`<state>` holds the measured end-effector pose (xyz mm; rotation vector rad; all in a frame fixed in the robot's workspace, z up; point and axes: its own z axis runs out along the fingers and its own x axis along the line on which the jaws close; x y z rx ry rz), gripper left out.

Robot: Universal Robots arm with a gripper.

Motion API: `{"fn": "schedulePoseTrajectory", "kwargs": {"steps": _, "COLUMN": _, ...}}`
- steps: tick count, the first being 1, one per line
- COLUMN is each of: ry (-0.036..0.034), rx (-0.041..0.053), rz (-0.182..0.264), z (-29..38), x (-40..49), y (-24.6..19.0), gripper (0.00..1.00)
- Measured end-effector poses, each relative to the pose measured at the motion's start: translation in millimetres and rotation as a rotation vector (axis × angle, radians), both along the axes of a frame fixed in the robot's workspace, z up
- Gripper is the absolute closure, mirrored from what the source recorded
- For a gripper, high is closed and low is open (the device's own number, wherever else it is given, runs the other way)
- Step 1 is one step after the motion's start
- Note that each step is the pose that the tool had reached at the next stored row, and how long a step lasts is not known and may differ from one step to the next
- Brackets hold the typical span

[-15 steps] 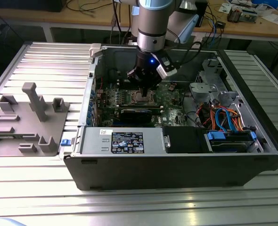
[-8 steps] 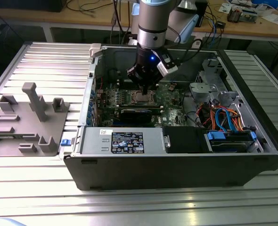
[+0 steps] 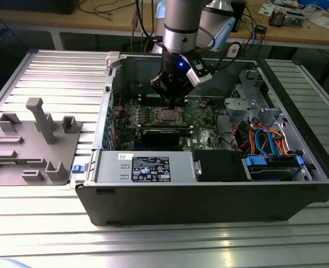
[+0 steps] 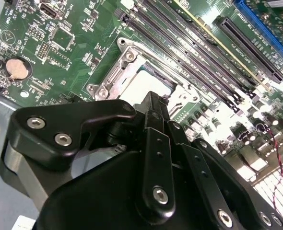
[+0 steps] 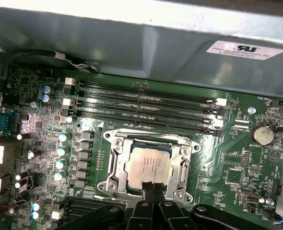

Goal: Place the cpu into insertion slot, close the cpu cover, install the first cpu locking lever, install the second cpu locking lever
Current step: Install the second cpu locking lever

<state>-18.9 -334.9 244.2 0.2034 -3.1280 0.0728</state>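
The cpu lies flat in the insertion slot on the green motherboard, its silver top facing up. The cpu cover, a silvery frame, lies down around it with the chip showing through its window. My gripper is shut, its two black fingertips pressed together with nothing between them, right at one edge of the chip. In the second wrist view the fingertips hide part of the cpu. In the exterior view the gripper hangs just above the cpu inside the open computer case.
Long black memory slots run beside the socket. A grey case wall rises behind them. A black card, the power supply and cabled drive bays crowd the case. A grey fixture stands at the exterior view's left.
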Motion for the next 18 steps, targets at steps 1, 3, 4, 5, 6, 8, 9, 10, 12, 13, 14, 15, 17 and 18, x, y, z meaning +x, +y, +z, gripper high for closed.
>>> {"fn": "schedulePoseTrajectory", "kwargs": {"steps": 1, "ry": 0.0, "rx": 0.0, "rz": 0.0, "z": 1.4, "x": 0.0, "y": 0.0, "gripper": 0.89}}
{"fn": "schedulePoseTrajectory", "kwargs": {"steps": 3, "ry": 0.0, "rx": -0.0001, "rz": 0.0, "z": 4.4, "x": 0.0, "y": 0.0, "gripper": 0.89}}
{"fn": "schedulePoseTrajectory", "kwargs": {"steps": 4, "ry": 0.0, "rx": -0.0002, "rz": 0.0, "z": 6.0, "x": 0.0, "y": 0.0, "gripper": 0.89}}
{"fn": "schedulePoseTrajectory", "kwargs": {"steps": 5, "ry": 0.0, "rx": -0.0003, "rz": 0.0, "z": 7.4, "x": 0.0, "y": 0.0, "gripper": 0.89}}
{"fn": "schedulePoseTrajectory", "kwargs": {"steps": 6, "ry": -0.0001, "rx": -0.0004, "rz": 0.0, "z": 9.4, "x": 0.0, "y": 0.0, "gripper": 0.89}}
{"fn": "schedulePoseTrajectory", "kwargs": {"steps": 8, "ry": 0.0001, "rx": -0.0006, "rz": 0.0, "z": 12.6, "x": 0.0, "y": 0.0, "gripper": 0.89}}
{"fn": "schedulePoseTrajectory", "kwargs": {"steps": 9, "ry": 0.0, "rx": -0.0005, "rz": 0.0, "z": 14.2, "x": 0.0, "y": 0.0, "gripper": 0.89}}
{"fn": "schedulePoseTrajectory", "kwargs": {"steps": 10, "ry": 0.0, "rx": -0.0006, "rz": 0.0, "z": 15.3, "x": 0.0, "y": 0.0, "gripper": 0.89}}
{"fn": "schedulePoseTrajectory", "kwargs": {"steps": 12, "ry": 0.0, "rx": -0.0005, "rz": 0.0, "z": 17.2, "x": 0.0, "y": 0.0, "gripper": 0.89}}
{"fn": "schedulePoseTrajectory", "kwargs": {"steps": 13, "ry": -0.0001, "rx": -0.0003, "rz": 0.0, "z": 17.5, "x": 0.0, "y": 0.0, "gripper": 0.89}}
{"fn": "schedulePoseTrajectory", "kwargs": {"steps": 14, "ry": -0.0002, "rx": -0.0002, "rz": 0.0, "z": 17.5, "x": 0.0, "y": 0.1, "gripper": 0.89}}
{"fn": "schedulePoseTrajectory", "kwargs": {"steps": 15, "ry": 0.0001, "rx": -0.0006, "rz": 0.0, "z": 17.7, "x": 0.0, "y": 0.0, "gripper": 0.89}}
{"fn": "schedulePoseTrajectory", "kwargs": {"steps": 17, "ry": 0.0, "rx": -0.0007, "rz": 0.0, "z": 17.7, "x": 0.0, "y": 0.0, "gripper": 0.89}}
{"fn": "schedulePoseTrajectory", "kwargs": {"steps": 18, "ry": 0.0, "rx": -0.0007, "rz": 0.0, "z": 17.7, "x": 0.0, "y": 0.0, "gripper": 0.89}}
